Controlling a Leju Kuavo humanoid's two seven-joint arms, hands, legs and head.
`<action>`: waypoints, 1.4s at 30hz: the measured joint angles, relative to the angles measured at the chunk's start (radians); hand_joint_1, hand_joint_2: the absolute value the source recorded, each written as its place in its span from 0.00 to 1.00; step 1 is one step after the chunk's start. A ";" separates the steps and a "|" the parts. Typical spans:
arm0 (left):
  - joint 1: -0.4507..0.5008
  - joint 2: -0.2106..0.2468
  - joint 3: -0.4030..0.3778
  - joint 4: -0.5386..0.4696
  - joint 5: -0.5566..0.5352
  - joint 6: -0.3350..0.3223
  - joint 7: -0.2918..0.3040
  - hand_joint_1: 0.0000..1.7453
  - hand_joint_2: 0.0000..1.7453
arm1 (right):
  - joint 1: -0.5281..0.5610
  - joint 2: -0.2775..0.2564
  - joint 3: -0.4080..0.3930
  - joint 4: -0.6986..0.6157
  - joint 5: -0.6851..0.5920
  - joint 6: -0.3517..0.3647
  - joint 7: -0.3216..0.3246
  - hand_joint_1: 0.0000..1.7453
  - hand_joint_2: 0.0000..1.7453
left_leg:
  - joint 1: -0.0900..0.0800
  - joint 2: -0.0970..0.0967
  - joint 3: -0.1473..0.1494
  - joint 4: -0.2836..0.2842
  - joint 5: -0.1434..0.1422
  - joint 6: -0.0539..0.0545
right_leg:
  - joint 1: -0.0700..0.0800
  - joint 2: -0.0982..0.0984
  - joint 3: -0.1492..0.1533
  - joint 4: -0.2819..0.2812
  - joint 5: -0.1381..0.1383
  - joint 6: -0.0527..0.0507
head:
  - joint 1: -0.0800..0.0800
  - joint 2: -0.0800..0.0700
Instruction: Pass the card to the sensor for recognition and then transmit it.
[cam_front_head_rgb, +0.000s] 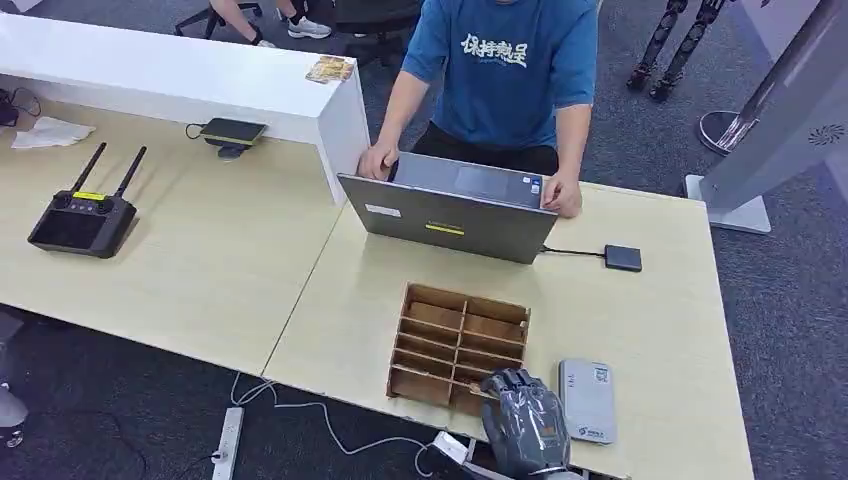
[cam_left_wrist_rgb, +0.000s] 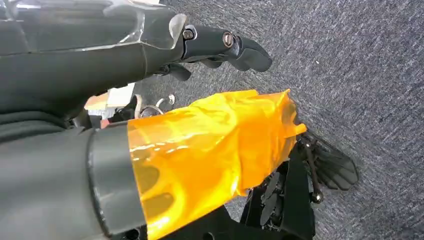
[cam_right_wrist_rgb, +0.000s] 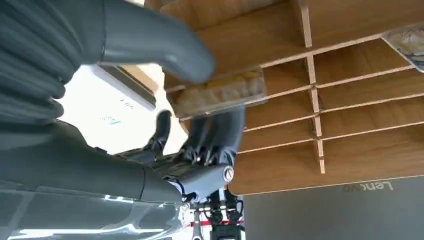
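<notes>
Largest of all, a grey carpet (cam_front_head_rgb: 790, 300) around two light wooden tables (cam_front_head_rgb: 650, 330) pushed together, with a white counter (cam_front_head_rgb: 170, 75) at the far left. Behind the far edge, a person in a blue shirt (cam_front_head_rgb: 505, 70), head cut off by the frame, both hands on an open grey laptop (cam_front_head_rgb: 450, 215). In the middle of the right table, a wooden slotted rack (cam_front_head_rgb: 455, 297); just beside it on the right, lying flat, a white card reader (cam_front_head_rgb: 587, 400). At the near right corner of the rack, the right hand (cam_front_head_rgb: 525, 425), back side up, hiding that corner from the head view. From the right wrist view, a yellowish card (cam_right_wrist_rgb: 220, 92) pinched between the thick thumb and the dark fingers (cam_right_wrist_rgb: 215, 135), long axis parallel to the long dividers of the rack, at the rack's edge; blurred, so printing not readable and not clear whether it touches the wood. Down by the carpet, the left hand (cam_left_wrist_rgb: 150, 100), dark fingers stretched out and apart from the thumb, nothing between them, the thumb wrapped in orange film. Smaller things: a black remote controller (cam_front_head_rgb: 82, 220) with two antennas on the left table, and a small black box (cam_front_head_rgb: 622, 258) on a cable beside the laptop.
</notes>
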 joint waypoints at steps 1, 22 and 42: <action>0.000 0.000 0.000 0.000 0.000 0.000 0.000 0.00 0.00 | -0.001 0.000 0.000 0.000 -0.003 -0.001 0.000 0.95 1.00 | 0.000 0.000 0.000 0.000 0.000 0.000 | 0.000 0.000 0.000 0.000 0.000 0.000 | 0.000 0.000; 0.000 0.000 0.003 0.000 -0.004 0.000 0.000 0.00 0.00 | -0.002 0.000 0.000 0.003 -0.021 -0.047 -0.030 0.98 1.00 | 0.000 0.000 0.000 0.000 0.000 0.000 | 0.000 0.000 0.000 0.000 0.000 0.000 | 0.000 0.000; 0.000 0.001 0.002 0.000 -0.081 0.006 -0.014 0.00 0.00 | -0.025 0.071 -0.192 -0.174 -0.013 -0.343 -0.271 1.00 1.00 | 0.000 0.000 0.000 0.000 0.000 0.000 | 0.000 0.000 0.000 0.000 0.000 0.000 | 0.000 0.000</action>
